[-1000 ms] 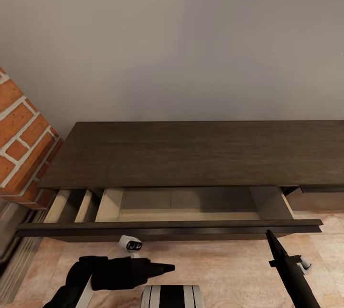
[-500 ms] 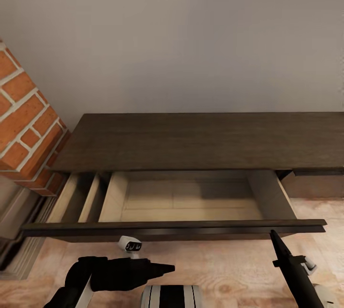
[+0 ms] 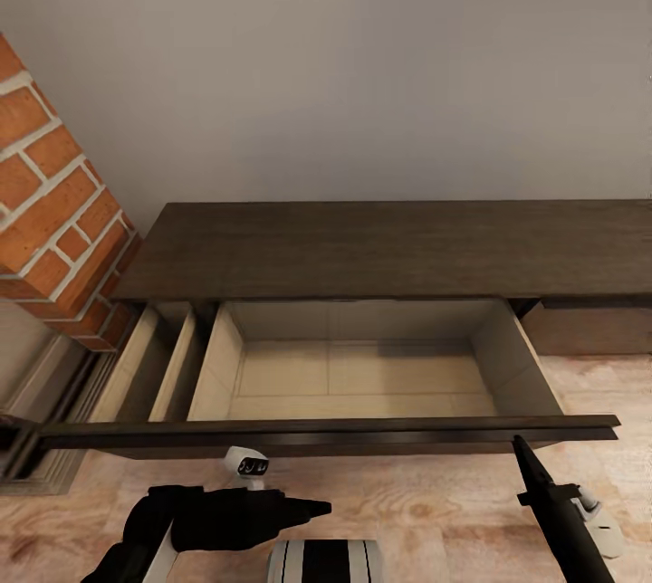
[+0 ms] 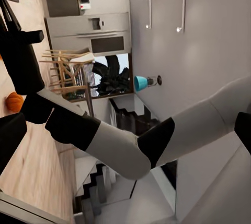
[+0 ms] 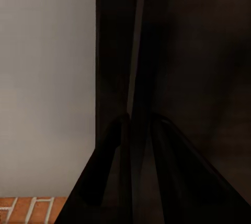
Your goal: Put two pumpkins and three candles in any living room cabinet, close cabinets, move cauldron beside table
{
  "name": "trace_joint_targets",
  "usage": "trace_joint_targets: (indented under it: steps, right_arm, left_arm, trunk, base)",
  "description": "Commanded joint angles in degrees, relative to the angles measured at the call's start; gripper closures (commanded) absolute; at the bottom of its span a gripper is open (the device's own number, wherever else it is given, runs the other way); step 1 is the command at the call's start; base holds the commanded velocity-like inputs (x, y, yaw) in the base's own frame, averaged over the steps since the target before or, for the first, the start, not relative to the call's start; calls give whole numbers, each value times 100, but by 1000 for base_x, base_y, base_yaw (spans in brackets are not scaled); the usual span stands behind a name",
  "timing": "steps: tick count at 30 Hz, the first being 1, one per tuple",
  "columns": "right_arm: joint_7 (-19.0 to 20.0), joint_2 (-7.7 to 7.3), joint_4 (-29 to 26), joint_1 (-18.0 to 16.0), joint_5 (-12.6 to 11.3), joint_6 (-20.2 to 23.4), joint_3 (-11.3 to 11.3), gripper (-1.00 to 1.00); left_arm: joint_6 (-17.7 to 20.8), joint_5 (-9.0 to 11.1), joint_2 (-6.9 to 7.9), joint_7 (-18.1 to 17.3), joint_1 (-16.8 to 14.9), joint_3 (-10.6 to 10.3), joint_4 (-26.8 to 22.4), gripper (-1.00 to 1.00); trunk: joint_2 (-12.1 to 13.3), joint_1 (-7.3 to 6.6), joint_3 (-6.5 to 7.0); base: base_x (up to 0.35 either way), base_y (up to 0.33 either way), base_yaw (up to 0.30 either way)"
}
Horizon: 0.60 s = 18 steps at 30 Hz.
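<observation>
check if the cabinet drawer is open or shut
Open: the drawer is pulled out from the cabinet, its bare beige interior exposed.

Low dark-brown cabinet (image 3: 389,248), drawer pulled wide open, pale beige interior, one orange pumpkin (image 4: 14,102) on floor

left arm (image 3: 213,520): matte black casing, thick and rounded, tapering to a narrow dark tip
left wrist part (image 3: 247,463): small white housing with a dark face and pale marks
right arm (image 3: 561,520): slim black shaft narrowing to a point, short black crosspiece, white rounded fitting beside it
trunk (image 3: 326,559): white cylinder with black vertical bands
right arm links (image 4: 130,148): alternating black and pale grey-white tubular segments
right tool (image 5: 137,172): two dark, flat fingers, glossy edges
</observation>
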Motion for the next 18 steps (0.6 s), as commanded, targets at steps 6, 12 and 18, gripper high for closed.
trace_joint_targets:
  steps: [6, 12, 18]
  right_arm:
    - [3, 0, 254, 1, 26, 29, 264, 100]
    - [4, 0, 254, 1, 26, 29, 264, 100]
    - [1, 0, 254, 1, 26, 29, 264, 100]
  left_arm:
    - [61, 17, -2, -14, -3, -18, 0, -100]
    - [61, 18, -3, -14, -4, -18, 0, -100]
    - [61, 15, -3, -14, 0, -19, 0, -100]
  trunk:
    - [-1, -3, -4]
    - [-1, -3, -4]
    - [-1, -3, -4]
  base:
    - [-121, 0, 0]
    - [-19, 0, 0]
    - [-176, 0, 0]
